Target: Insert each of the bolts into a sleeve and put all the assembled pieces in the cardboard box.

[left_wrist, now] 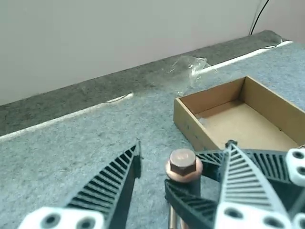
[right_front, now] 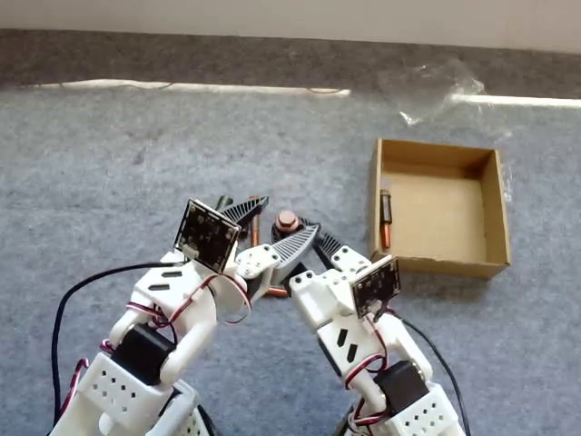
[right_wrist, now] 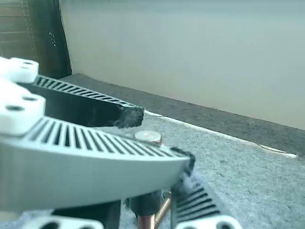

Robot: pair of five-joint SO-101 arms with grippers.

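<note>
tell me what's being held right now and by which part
The right tool seems to grip the upright bolt just below its hex head; the left tool stands open around it, holding nothing.

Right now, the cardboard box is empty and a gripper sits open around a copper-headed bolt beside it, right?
Not quite: the cardboard box is not empty. The high view shows one assembled piece lying inside it, along the wall nearest the copper-headed bolt. The rest holds: the left gripper sits open around that bolt beside the box.
</note>
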